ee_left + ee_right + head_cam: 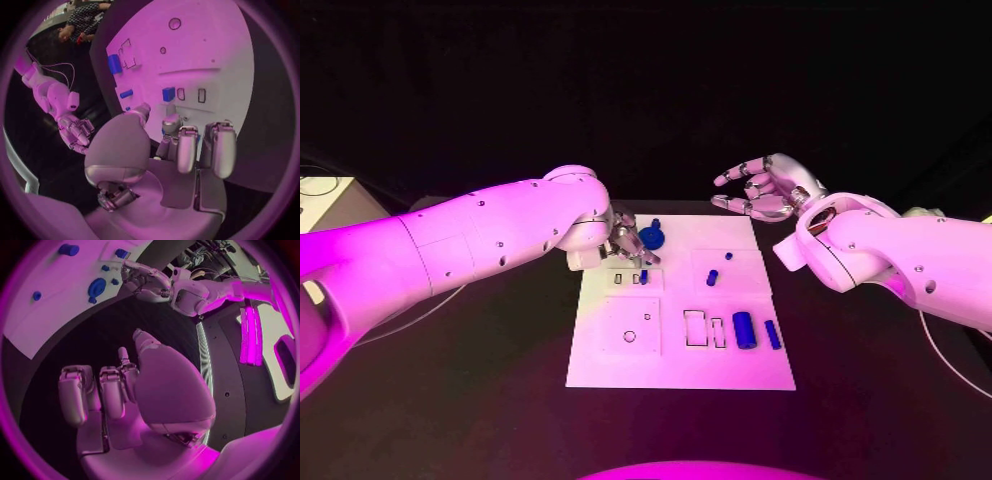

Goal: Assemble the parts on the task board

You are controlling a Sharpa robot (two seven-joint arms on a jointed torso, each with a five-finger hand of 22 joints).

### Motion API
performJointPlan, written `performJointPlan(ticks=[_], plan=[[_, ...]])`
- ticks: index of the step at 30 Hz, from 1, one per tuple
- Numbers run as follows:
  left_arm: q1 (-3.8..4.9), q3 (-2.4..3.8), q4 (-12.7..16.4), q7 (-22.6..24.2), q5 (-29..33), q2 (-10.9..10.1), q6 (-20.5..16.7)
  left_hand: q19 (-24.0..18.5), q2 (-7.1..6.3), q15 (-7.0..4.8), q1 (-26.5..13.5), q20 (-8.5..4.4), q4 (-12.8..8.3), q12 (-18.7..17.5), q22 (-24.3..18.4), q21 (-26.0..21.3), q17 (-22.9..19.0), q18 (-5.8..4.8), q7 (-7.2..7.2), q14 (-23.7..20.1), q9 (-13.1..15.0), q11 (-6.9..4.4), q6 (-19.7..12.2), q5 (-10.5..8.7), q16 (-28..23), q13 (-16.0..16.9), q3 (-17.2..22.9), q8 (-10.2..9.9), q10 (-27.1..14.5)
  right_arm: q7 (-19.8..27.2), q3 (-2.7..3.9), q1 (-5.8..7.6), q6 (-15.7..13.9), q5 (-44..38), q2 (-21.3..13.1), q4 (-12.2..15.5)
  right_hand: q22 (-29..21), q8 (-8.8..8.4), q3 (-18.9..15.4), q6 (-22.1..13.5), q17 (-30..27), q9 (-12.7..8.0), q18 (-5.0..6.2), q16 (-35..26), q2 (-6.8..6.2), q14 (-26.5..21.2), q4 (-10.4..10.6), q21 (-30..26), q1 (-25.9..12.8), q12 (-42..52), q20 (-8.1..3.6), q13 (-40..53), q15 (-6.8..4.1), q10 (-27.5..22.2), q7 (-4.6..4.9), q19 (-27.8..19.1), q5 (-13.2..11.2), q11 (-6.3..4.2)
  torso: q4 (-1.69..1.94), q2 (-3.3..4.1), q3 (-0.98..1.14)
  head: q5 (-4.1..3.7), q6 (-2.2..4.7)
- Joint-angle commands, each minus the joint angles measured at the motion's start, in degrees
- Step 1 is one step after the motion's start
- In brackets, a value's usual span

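The small blue peg (643, 276) stands in the task board (678, 360) near its far left corner, long axis pointing away from you. Your left hand (626, 243) is directly over it, fingertips well above its top; they do not grip it. Your right hand (762, 187) hovers well apart, fingers apart and holding nothing.

White flat task board (678, 365), lower centre of head view: smooth, matt, plastic-like. Small blue parts (744, 330) on it: smooth plastic, slight sheen. Black counter (473, 400): dull, matt. Left hand (181, 150) and right hand (131, 390): silver metal-look shells, glossy, smooth. White arm casings (473, 240): glossy plastic.
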Motion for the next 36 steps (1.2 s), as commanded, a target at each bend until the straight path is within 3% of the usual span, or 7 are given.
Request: performJointPlan(ticks=[1, 8, 15, 19, 36], plan=[[0.15, -0.01, -0.5, -0.8, -2.7, 0.3, 2.8, 0.2, 0.36, 0.39, -0.6, 0.4, -0.1, 0.1, 6.1, 0.3, 15.1, -0.6, -0.22, 5.9, 0.3, -0.21, 0.1, -0.14, 0.2, 0.2, -0.3, 0.4, -0.2, 0.7, 0.02, 0.11, -0.6, 0.2, 0.0, -0.2, 13.0, 0.39, 0.4, -0.4, 13.1, 0.0, 0.77, -0.4, -0.52, 5.4, 0.1, -0.7, -0.1, -0.4, -0.25, 7.3, -0.2, -0.5, -0.07, 4.1, 0.2, 0.08, 0.25, -0.01, 0.01, -0.08, -0.12], [0.15, -0.02, -1.3, -0.9, -3.4, 0.3, 3.6, 0.2, 0.48, 0.34, -0.6, 0.4, -0.1, 0.2, 6.1, 0.3, 15.1, -0.58, -0.31, 5.9, 0.6, -0.28, 0.3, -0.14, 0.2, 0.4, -0.3, 0.6, -0.1, 0.4, 0.02, 0.18, -0.8, 0.1, 0.0, -0.5, 13.1, 0.41, 0.4, -0.5, 13.3, 0.0, 0.71, -0.3, -0.55, 5.5, 0.1, -0.5, -0.1, -0.3, -0.25, 7.4, -0.2, -0.4, -0.07, 4.2, 0.2, 0.08, 0.2, 0.03, -0.1, -0.07, -0.17], [0.03, -0.01, -2.1, -1.0, -2.9, 1.1, 4.7, 0.2, 0.54, 0.31, -0.6, 0.39, -0.2, 0.3, 6.2, 0.3, 15.1, -0.61, -0.37, 5.9, 0.8, -0.33, 0.4, -0.14, 0.2, 0.4, -0.2, 0.7, -0.1, 0.1, 0.02, 0.19, -0.7, -0.1, 0.2, -0.6, 13.1, 0.43, 0.5, -0.5, 13.3, 0.0, 0.68, -0.3, -0.54, 5.5, 0.1, -0.4, -0.1, -0.2, -0.25, 7.5, -0.2, -0.3, -0.07, 4.2, 0.2, 0.08, -0.03, 0.19, -0.07, -0.07, -0.49], [-0.23, -0.15, -3.0, -1.0, -2.3, 1.6, 5.0, 0.2, 0.58, 0.3, -0.5, 0.38, -0.2, 0.2, 6.2, 0.4, 15.1, -0.61, -0.39, 5.9, 0.8, -0.34, 0.4, -0.14, 0.2, 0.3, -0.2, 0.8, -0.2, 0.0, 0.02, 0.2, -0.6, -0.1, 0.3, -0.6, 13.1, 0.43, 0.5, -0.5, 13.3, 0.0, 0.68, -0.3, -0.54, 5.5, 0.1, -0.4, -0.1, -0.2, -0.25, 7.5, -0.2, -0.3, -0.07, 4.2, 0.2, 0.08, -0.16, 0.39, -0.07, 0.06, -0.28], [-0.84, -0.4, -3.9, -0.9, -0.4, 2.7, 5.7, 0.2, 0.59, 0.24, 0.0, 0.35, -0.4, 0.0, 6.2, 0.3, 15.1, -0.6, -0.45, 5.9, 1.2, -0.41, 0.2, -0.13, 0.2, -0.2, 0.0, 0.9, -0.6, -0.3, 0.01, 0.19, -0.4, -0.3, 0.8, -0.9, 13.2, 0.51, 0.6, -0.4, 13.2, 0.1, 0.66, -0.4, -0.49, 5.4, 0.1, -0.3, -0.2, -0.1, -0.25, 7.6, -0.19, -0.2, -0.07, 4.3, 0.2, 0.07, -0.11, 0.39, -0.04, -0.11, -0.71]])
